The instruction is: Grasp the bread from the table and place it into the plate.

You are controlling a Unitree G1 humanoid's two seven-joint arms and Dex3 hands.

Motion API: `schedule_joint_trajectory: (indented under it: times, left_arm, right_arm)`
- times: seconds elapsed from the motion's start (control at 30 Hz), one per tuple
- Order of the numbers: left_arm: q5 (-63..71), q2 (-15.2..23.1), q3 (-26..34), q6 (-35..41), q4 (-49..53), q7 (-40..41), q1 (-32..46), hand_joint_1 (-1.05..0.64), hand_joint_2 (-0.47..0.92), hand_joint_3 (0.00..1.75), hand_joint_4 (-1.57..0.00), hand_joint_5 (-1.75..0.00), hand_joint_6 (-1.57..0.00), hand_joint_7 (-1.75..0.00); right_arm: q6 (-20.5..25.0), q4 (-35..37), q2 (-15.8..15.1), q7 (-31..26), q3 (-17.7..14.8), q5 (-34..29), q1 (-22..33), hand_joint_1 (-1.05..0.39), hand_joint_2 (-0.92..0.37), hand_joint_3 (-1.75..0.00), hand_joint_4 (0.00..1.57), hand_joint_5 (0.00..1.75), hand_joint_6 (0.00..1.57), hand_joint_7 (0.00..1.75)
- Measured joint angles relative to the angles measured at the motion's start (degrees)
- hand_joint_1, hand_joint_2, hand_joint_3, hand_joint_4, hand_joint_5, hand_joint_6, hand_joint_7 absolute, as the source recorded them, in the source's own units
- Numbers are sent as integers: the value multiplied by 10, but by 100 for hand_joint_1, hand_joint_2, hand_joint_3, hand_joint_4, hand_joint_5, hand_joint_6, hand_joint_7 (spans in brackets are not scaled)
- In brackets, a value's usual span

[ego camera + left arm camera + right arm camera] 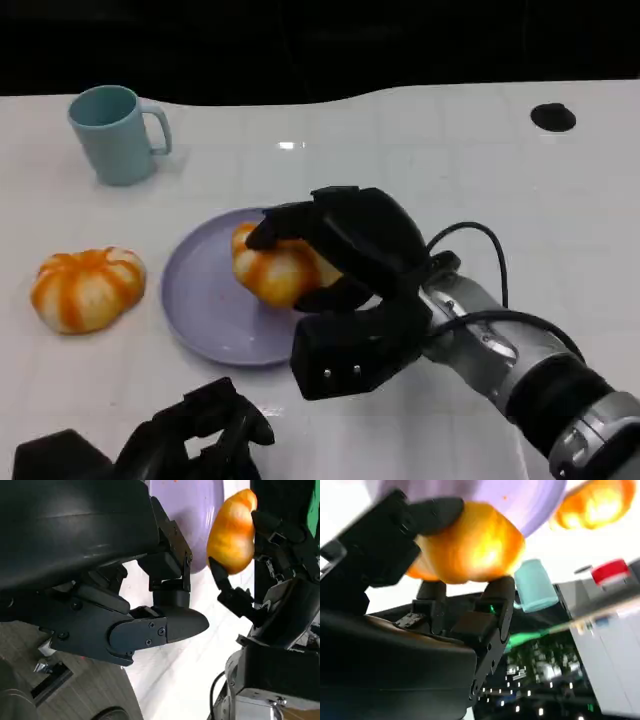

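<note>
Right hand (345, 262) gripping bread (277, 268), fingers over top, directly above plate (205, 300). Release point straight below. Left hand (195, 440) idle near desk edge, fingers curled, holding nothing.

Lab: white test table (420, 150), equipment cabinet with red button (611, 571).

right hand (445, 575) grips bread (470, 550), seemingly over the blurred plate (530, 500).

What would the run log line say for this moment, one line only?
step: placing | right hand: grips bread over plate | left hand: holds nothing, low near table edge | second bread: on table beside plate
</note>
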Motion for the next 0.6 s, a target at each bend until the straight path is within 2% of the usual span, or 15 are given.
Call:
schedule_joint_trajectory:
  times: [0.07,0.2,0.4,0.6]
  left_arm:
    - [1,0,-1,3,-5,4,0,-69,92,53,-80,-175,-70,-147]
    - [2,-1,-2,6,-8,8,0,-68,92,54,-80,-175,-69,-149]
    - [-1,-1,-2,4,-8,7,1,-70,92,55,-81,-175,-68,-150]
    - [-1,0,-1,4,-9,7,4,-70,92,55,-81,-175,-69,-149]
  right_arm:
    - [15,-6,-4,28,5,0,-3,-56,-92,-18,11,26,42,0]
    - [49,-33,-8,94,15,-1,-2,-67,-92,-20,4,24,28,0]
    - [70,-88,-21,142,16,0,7,-72,-92,-25,3,30,25,1]
    - [73,-132,-37,153,16,3,33,-70,-92,-22,7,36,29,2]
